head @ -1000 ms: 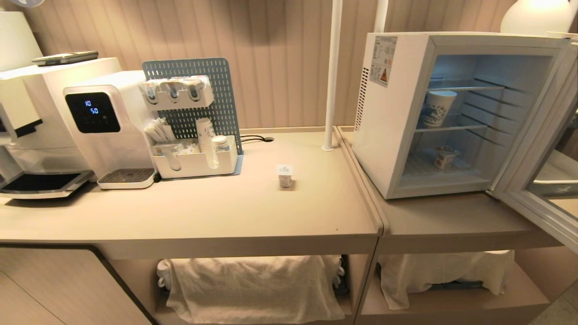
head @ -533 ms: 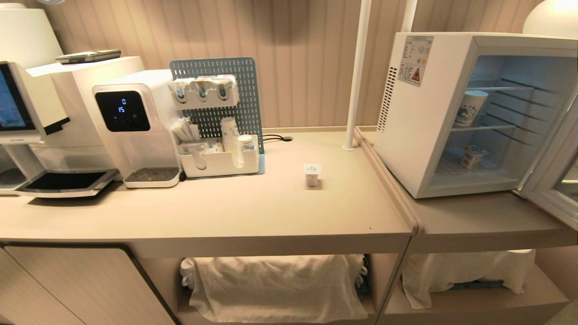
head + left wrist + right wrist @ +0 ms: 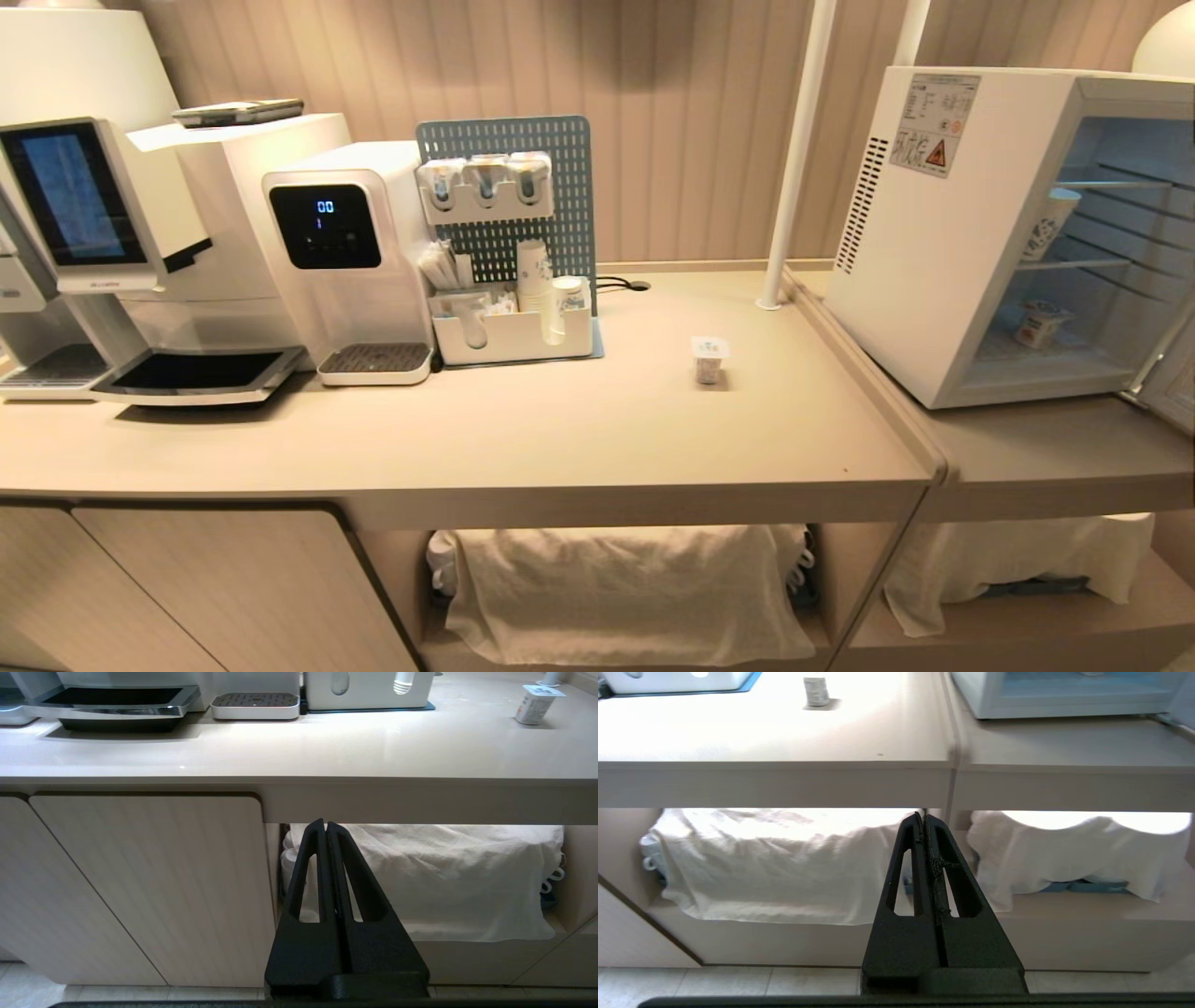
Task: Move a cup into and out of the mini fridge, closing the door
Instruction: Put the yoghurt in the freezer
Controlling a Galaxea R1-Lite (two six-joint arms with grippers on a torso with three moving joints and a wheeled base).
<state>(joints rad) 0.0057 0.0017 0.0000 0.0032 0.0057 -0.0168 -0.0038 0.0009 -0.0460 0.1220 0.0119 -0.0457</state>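
I see the small white foil-lidded cup [image 3: 709,358] upright on the beige counter [image 3: 560,439] — up and ahead of my right gripper [image 3: 923,817] (nearer arm). Both it and the left gripper [image 3: 325,825] hang pinched closed, empty; white mini fridge [image 3: 924,252] stands open.

Both pincers look basically identical: the left pincer [image 3: 325,826] and right pincer [image 3: 923,817] are matte black plastic, each made of two long tapered fingers with a slim elongated cutout running through each finger. They widen out into a chunky black block at the base, and the right one's inner seam looks a bit rough and chewed up.
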